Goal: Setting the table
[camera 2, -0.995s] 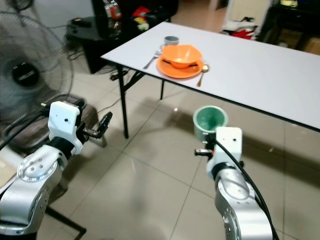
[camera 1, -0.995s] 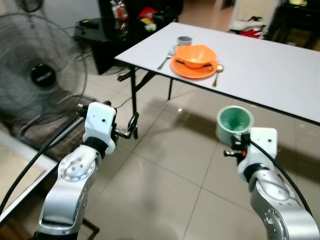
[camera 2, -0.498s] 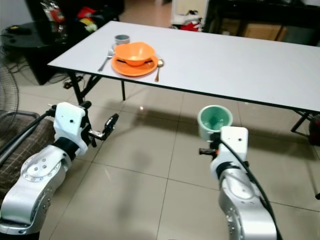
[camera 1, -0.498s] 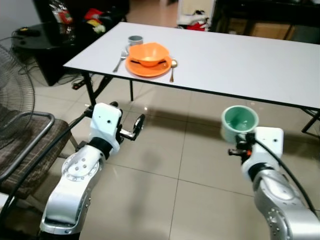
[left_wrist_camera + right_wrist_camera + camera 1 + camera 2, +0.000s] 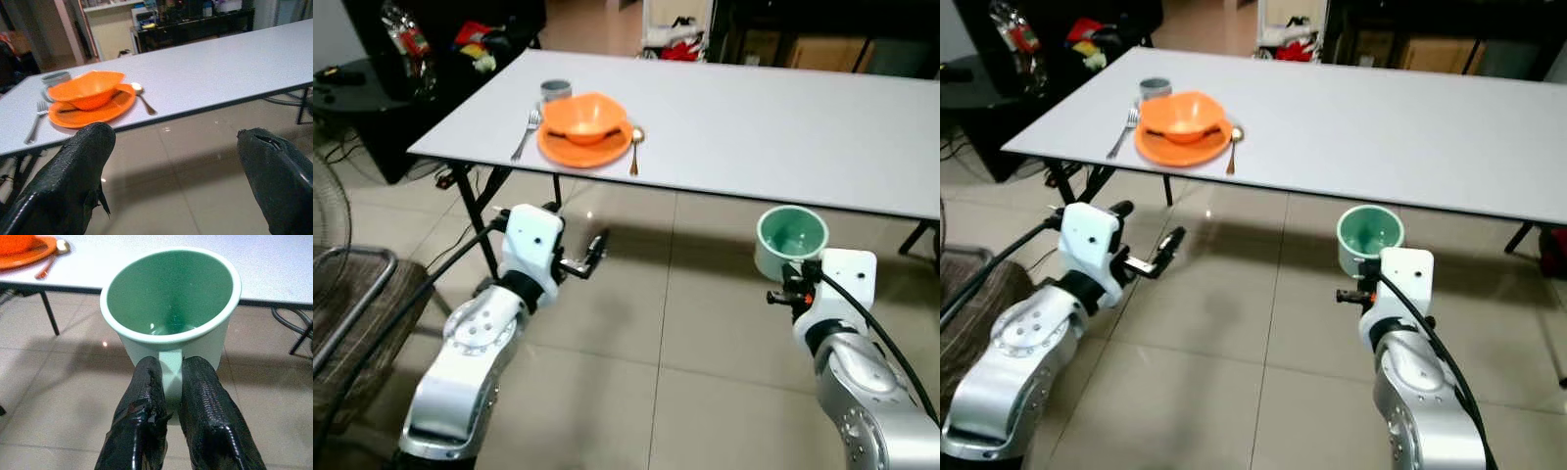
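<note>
**A:** Where is the cup, and what holds it?

**B:** The green cup point(image 5: 171, 308) sits upright at the right of the frame, below the near edge of the white table point(image 5: 783, 117), over the tiled floor point(image 5: 685, 333). The right gripper point(image 5: 168, 382) has its two black fingers pinched together on the cup's handle.

**A:** And the other arm?

**B:** The left gripper point(image 5: 176, 161) hangs at centre left with its fingers spread wide apart, holding nothing.

**A:** What is already laid out?

**B:** In the upper left of the frame, an orange bowl point(image 5: 584, 116) on an orange plate point(image 5: 558, 152), a fork point(image 5: 524, 137) to its left, a spoon point(image 5: 634, 150) to its right, and a grey cup point(image 5: 555, 90) behind
</note>
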